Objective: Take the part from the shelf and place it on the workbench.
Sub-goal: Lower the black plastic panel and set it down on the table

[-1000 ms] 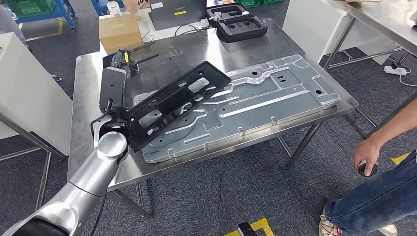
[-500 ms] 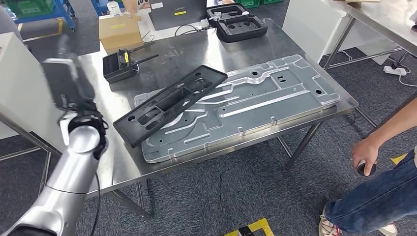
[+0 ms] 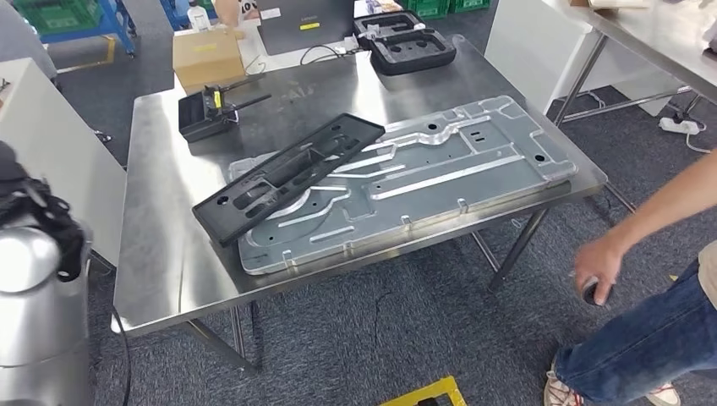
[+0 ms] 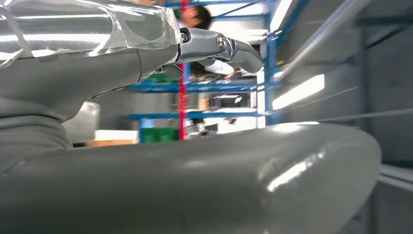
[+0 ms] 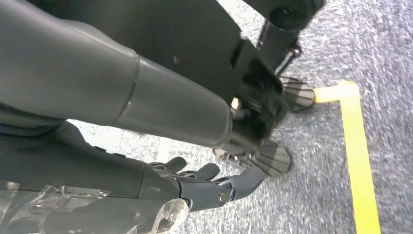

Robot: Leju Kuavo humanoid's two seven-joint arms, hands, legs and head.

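The black slotted part (image 3: 287,176) lies slantwise on a large silver metal panel (image 3: 440,169), its lower end reaching the bare steel workbench (image 3: 161,245). Nothing holds it. My left arm (image 3: 34,288) is drawn back at the far left, off the table's side. In the left wrist view my left hand (image 4: 97,73) holds nothing, its fingers (image 4: 229,46) stretched out and apart from the thick thumb. In the right wrist view my right hand (image 5: 195,187) hangs over the carpet, fingers loosely spread and empty.
At the table's far end stand a cardboard box (image 3: 205,56), a black device with an antenna (image 3: 205,112) and a black foam case (image 3: 410,46). A white cabinet (image 3: 51,152) flanks the left. A person's hand (image 3: 599,266) holding a small dark object is at the right.
My left hand has let go of the black part and the arm has swung back to the left, off the table. The part now lies lower on the panel. The person's hand moved left.
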